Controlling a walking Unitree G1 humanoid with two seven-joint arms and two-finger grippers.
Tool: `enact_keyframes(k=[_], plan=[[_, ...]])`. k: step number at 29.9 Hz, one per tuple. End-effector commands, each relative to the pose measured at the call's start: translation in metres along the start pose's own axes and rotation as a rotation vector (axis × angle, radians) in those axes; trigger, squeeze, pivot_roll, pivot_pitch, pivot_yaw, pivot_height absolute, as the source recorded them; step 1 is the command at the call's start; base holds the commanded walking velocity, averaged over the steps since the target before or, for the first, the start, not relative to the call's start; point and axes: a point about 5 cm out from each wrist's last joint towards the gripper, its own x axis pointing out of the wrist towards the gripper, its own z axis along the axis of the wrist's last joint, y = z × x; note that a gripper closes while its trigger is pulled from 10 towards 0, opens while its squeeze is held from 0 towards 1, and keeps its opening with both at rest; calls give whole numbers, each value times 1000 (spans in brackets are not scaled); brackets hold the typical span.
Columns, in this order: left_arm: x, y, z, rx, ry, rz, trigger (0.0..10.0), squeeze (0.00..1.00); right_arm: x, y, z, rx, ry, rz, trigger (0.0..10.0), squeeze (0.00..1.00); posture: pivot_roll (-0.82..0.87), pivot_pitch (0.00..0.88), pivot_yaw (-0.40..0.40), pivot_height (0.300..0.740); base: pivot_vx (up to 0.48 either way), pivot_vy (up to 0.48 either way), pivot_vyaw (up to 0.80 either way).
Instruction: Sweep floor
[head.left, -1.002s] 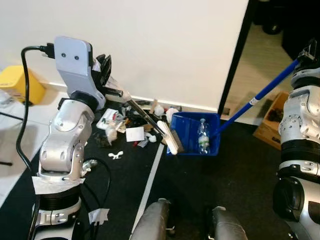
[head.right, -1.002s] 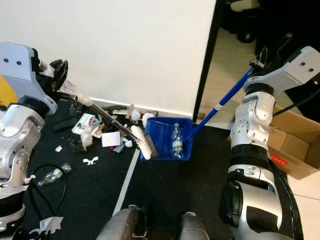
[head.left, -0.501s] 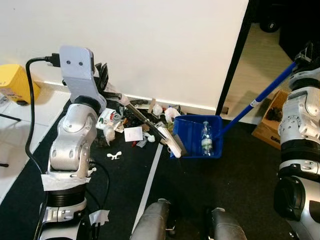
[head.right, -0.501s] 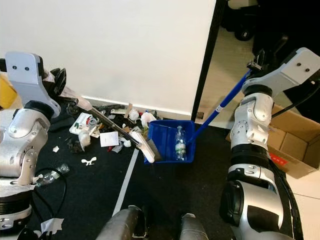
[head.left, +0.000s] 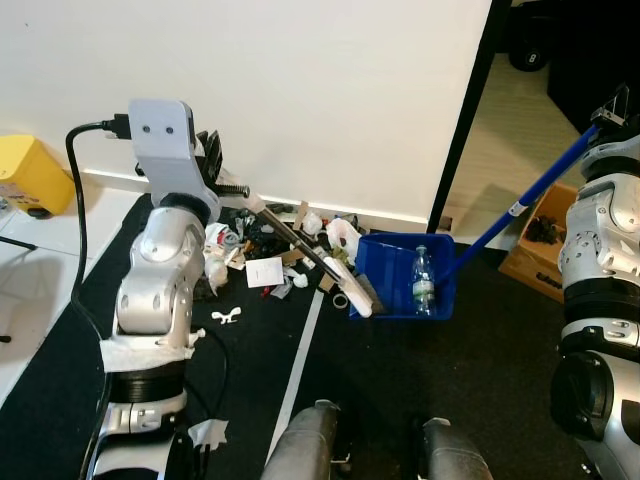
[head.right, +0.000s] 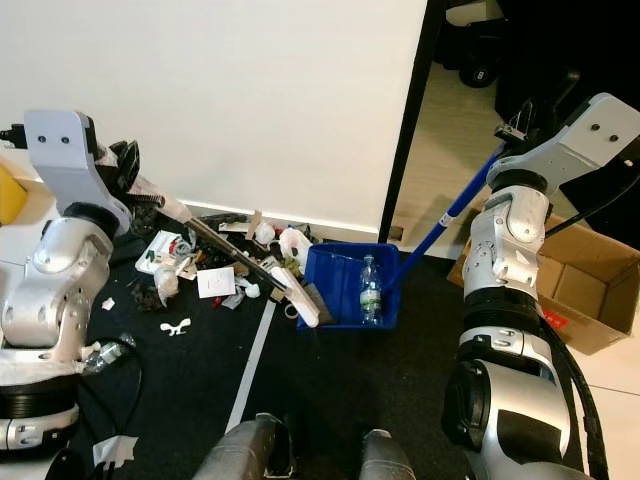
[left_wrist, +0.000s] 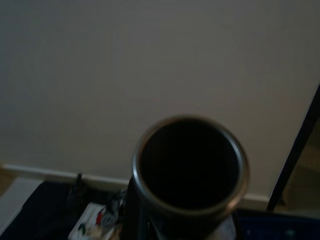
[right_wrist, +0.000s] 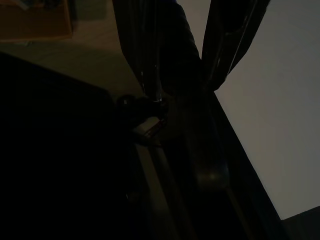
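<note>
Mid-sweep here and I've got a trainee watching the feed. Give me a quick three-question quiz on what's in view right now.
1. True or false: the clear plastic bottle lies inside the blue plastic dustpan.
2. Which gripper holds the dustpan's long blue handle? A) left B) right
3. Fill in: the brush's white head rests at the dustpan's open ____ side, next to the litter pile.

Key: 1 true; 2 B, the right gripper; 3 left. The left gripper holds the brush.

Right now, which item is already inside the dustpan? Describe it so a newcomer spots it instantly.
Start at the white wall, then drop to the blue dustpan on the black floor by the doorway. Inside it lies a clear plastic bottle, apart from the litter pile beside the pan.
</note>
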Motion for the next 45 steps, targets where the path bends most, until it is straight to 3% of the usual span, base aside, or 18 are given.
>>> enact_keyframes(k=[1,3,8,11,15,17,23,26,36,45], plan=[[3,20,16,78,-52,29,10000,0,3,10,12,33,-78,20,10000,0,57,65,79,740,0,0,0],[4,24,23,116,-71,19,10000,0,2,11,9,24,-72,25,10000,0,61,65,77,740,0,0,0],[4,54,72,312,-178,-57,10000,0,-5,20,-2,-12,-44,58,10000,0,76,70,78,740,0,0,0],[3,57,76,336,-181,-68,10000,0,-5,20,-3,-13,-41,59,10000,0,78,70,77,740,0,0,0],[-5,60,84,345,-130,-177,10000,0,-7,22,-6,-28,-31,64,10000,0,91,81,72,740,0,0,0],[-10,58,82,319,-98,-225,10000,0,-7,22,-8,-33,-25,67,10000,0,91,81,72,740,0,0,0],[-25,36,10,288,83,-228,10000,0,-7,24,-9,-34,-22,68,10000,0,91,88,65,740,0,0,0],[-28,30,-4,274,108,-202,10000,0,-7,24,-8,-34,-26,67,10000,0,82,90,63,740,0,0,0],[-23,23,-21,263,116,-71,10000,0,-6,20,-7,-41,-26,57,10000,0,73,90,63,740,98,-99,0],[-20,10,-23,242,105,-77,10000,0,-6,19,-7,-41,-28,53,10000,0,67,90,65,740,320,-355,0]])
